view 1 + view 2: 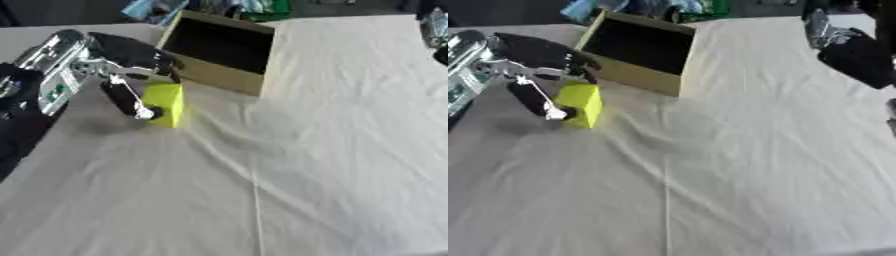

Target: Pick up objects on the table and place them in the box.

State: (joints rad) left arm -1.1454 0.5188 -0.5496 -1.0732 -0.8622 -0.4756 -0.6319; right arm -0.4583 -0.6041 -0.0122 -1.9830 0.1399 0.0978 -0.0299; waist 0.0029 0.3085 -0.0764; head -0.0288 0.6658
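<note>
A yellow-green block (pixel 166 102) stands just in front of the near left corner of the open cardboard box (pixel 219 76). My left hand (pixel 131 52) comes in from the left. Its fingers curl over the block's top and far side, and its thumb (pixel 131 102) is at the block's near face. I cannot tell whether the block rests on the cloth or hangs just above it. The box's inside looks dark, and nothing shows in it. My right hand (pixel 846 47) is held up at the upper right, away from the block.
A white, wrinkled cloth (pixel 306 150) covers the table, with open cloth across the middle and right. Blue and green items (pixel 166 7) lie beyond the far edge behind the box. The table's left edge is out of view.
</note>
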